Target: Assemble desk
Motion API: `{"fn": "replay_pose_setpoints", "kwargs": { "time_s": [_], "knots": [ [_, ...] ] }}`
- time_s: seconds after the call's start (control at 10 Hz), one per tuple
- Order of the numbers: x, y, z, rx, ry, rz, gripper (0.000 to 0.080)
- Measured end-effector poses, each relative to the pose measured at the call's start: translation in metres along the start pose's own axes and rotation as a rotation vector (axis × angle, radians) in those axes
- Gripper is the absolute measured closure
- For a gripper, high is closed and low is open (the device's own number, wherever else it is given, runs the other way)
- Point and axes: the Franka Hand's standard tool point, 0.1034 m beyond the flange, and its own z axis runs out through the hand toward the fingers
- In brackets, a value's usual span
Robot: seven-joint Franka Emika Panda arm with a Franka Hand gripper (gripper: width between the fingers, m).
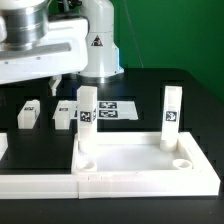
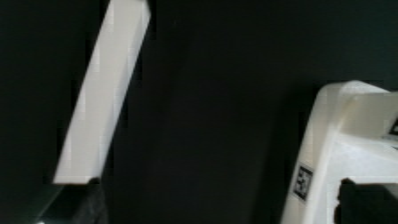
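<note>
Two upright legs (image 1: 88, 112), exterior view only

The black table (image 1: 196, 112) bears the white desk top (image 1: 150, 180) along its near edge, and a low white border strip (image 1: 35, 184) lies just beside it towards the exterior view's left. Farther back, one loose leg (image 1: 28, 114) and a second leg (image 1: 63, 112) lie apart from each other. The marker board (image 1: 112, 108) lies flat near the table's middle.

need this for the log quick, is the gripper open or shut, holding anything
gripper: open, holding nothing
</note>
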Motion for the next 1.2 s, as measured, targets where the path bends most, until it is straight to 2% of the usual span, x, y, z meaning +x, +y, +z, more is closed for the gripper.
{"fn": "replay_pose_setpoints", "kwargs": {
  "time_s": [0.4,0.5,0.6,0.7,0.8,0.9,1.1,1.2],
  "knots": [
    [0.001,-0.003,0.002,-0.001,-0.003,0.255,0.0151],
    [-0.003,-0.007,0.010,0.040,-0.005,0.376,0.0151],
    [-0.012,-0.015,0.023,0.098,-0.012,0.527,0.0151],
    [-0.024,-0.023,0.034,0.167,-0.031,0.641,0.0151],
    [-0.026,-0.025,0.036,0.188,-0.040,0.714,0.0151],
    [-0.023,-0.026,0.032,0.185,-0.036,0.765,0.0151],
    [-0.023,-0.027,0.035,0.183,-0.050,0.858,0.0151],
    [-0.024,-0.026,0.035,0.192,-0.046,0.836,0.0151]
  ]
}}
